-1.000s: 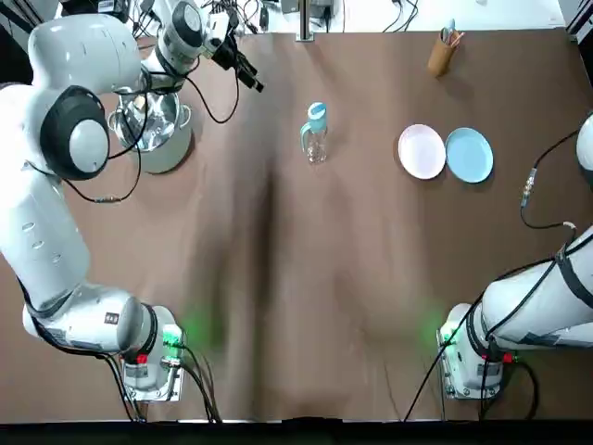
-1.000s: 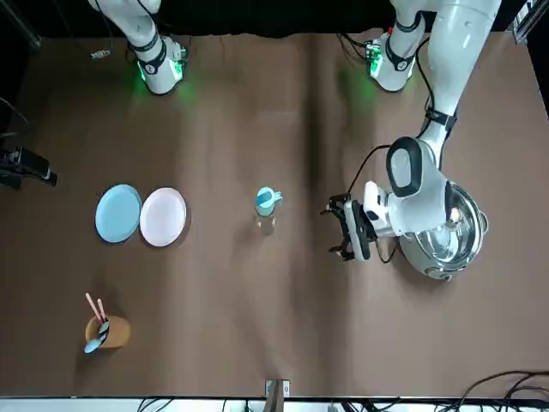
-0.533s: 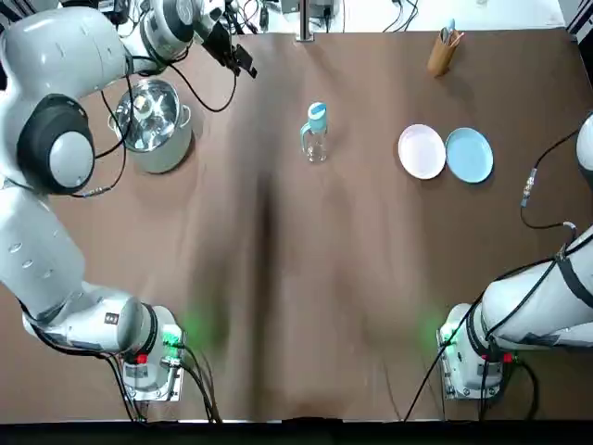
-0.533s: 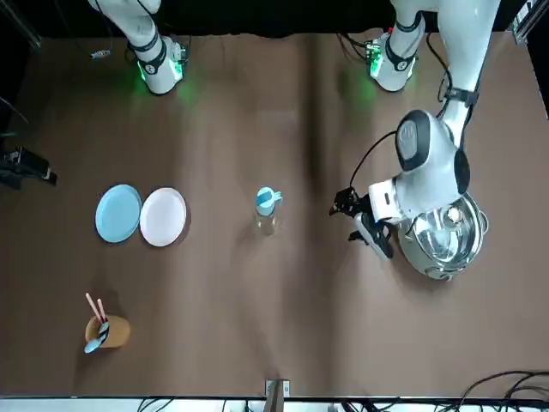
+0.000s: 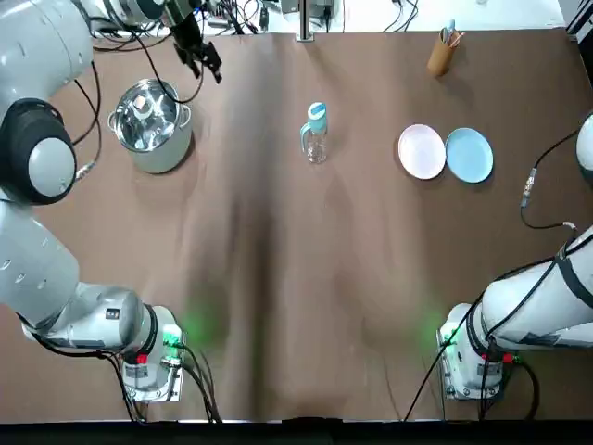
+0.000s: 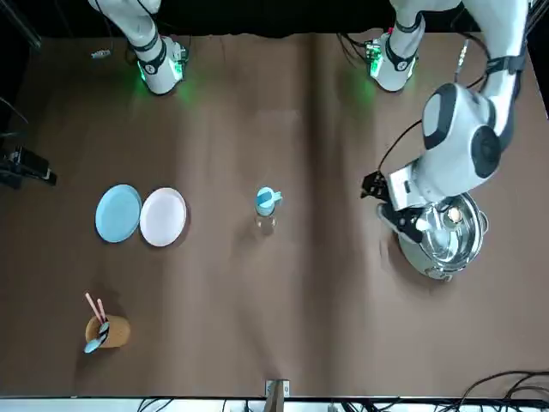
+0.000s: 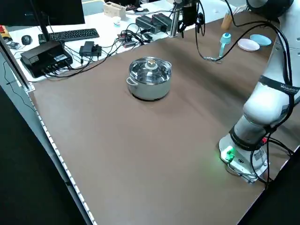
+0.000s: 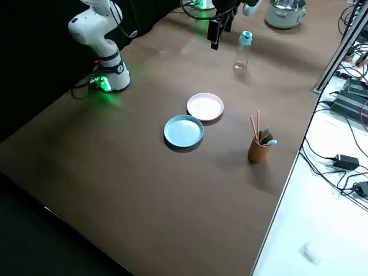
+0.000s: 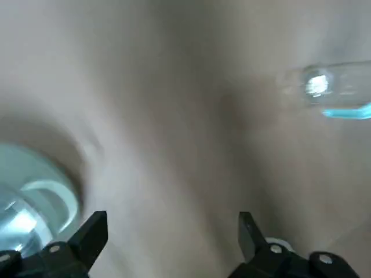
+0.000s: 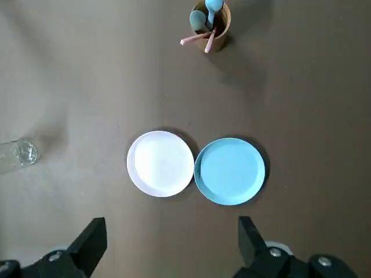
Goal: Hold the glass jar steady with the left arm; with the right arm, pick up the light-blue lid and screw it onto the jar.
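Overhead and front cameras both take in the whole table [image 5: 278, 278], facing opposite ways.

brown table [image 7: 117, 140] | white desk [image 8: 322, 230] | keyboard [image 7: 77, 33] | cables [image 7: 136, 37] | dark surround

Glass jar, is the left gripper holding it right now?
No, the left gripper hangs open past the pot, well apart from the glass jar, which stands alone.
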